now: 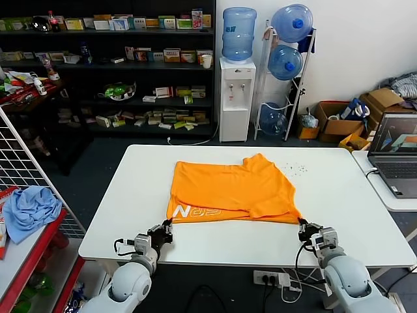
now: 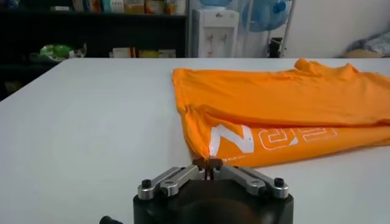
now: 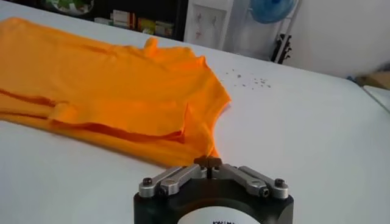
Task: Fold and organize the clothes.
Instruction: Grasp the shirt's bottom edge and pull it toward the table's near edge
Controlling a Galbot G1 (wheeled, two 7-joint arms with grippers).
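The orange T-shirt [image 1: 231, 189] lies partly folded on the white table [image 1: 130, 195], a strip with white lettering [image 1: 182, 212] showing along its near edge. My left gripper [image 1: 167, 226] is shut on the shirt's near left corner [image 2: 204, 152]. At the near right corner [image 3: 210, 149], my right gripper [image 1: 302, 223] is shut on the fabric. In the left wrist view the shirt [image 2: 274, 103] spreads away from the left gripper [image 2: 208, 163]. The right wrist view shows the shirt [image 3: 103, 85] stretching off from the right gripper [image 3: 208, 162].
A red rack at the left holds a light blue cloth [image 1: 29, 210]. A laptop [image 1: 396, 153] sits on a side table at the right. Small dark specks [image 1: 296, 168] dot the table behind the shirt. Shelves [image 1: 111, 65] and a water dispenser [image 1: 236, 98] stand beyond.
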